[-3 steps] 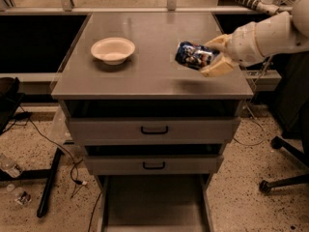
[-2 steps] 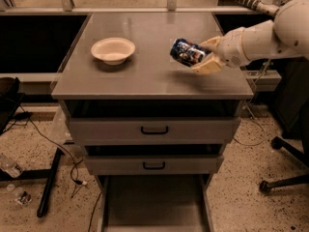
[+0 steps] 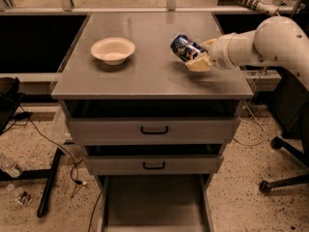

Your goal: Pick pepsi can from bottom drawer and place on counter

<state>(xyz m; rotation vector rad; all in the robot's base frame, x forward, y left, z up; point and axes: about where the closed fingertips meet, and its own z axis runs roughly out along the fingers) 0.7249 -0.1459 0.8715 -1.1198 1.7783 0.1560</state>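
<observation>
My gripper (image 3: 197,57) reaches in from the right over the counter (image 3: 145,76) and is shut on the pepsi can (image 3: 184,48). The can is dark blue with white markings. It is held tilted on its side a little above the counter's right half. The bottom drawer (image 3: 154,204) stands pulled open at the foot of the cabinet, and its flat floor shows nothing on it.
A cream bowl (image 3: 113,50) sits on the counter's left half. Two upper drawers with black handles (image 3: 154,129) are slightly open. A black chair base (image 3: 285,178) stands at the right, cables and a black stand lie on the floor at the left.
The gripper has carried the can leftward over the counter, away from the right edge.
</observation>
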